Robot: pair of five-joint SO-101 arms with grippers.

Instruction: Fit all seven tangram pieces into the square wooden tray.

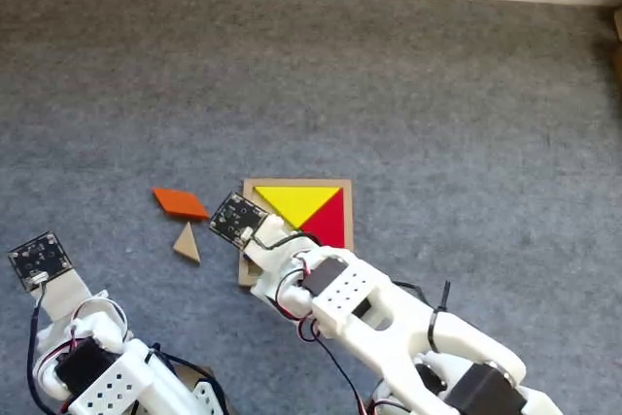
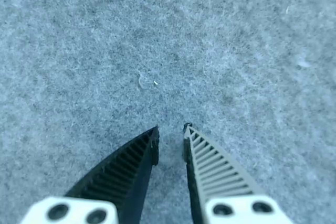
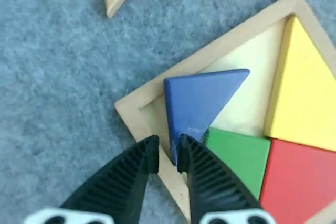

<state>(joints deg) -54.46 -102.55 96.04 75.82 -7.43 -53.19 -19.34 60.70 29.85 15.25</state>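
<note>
Nips 1 corner of the blue triangle (image 3: 202, 98) in the right pincer (image 3: 168, 150), jaws drawn to a narrow slit around it, probably for room to swivel the piece from that corner. Holds the nipped corner right at the inner edge of the square wooden tray (image 3: 135, 109), close to 1 of the tray's corners, with the rest of the blue triangle lying over bare tray floor; by the look of it, not yet squared into place. Has it just beside the green square (image 3: 239, 156), seemingly touching, that square in turn set against the red triangle (image 3: 299, 177) and the yellow triangle (image 3: 304, 93), making 4 pieces inside and an unfilled patch of floor between blue and yellow. Leaves the tan triangle (image 1: 187, 243) and the orange parallelogram (image 1: 181, 203) out on the grey surface (image 1: 437, 94) near the tray, close together, handy for later picks. Holds the left pincer (image 2: 170, 132) low over bare surface, well apart from the tray, slightly open and gripping nothing, likely to stay out of the way
</note>
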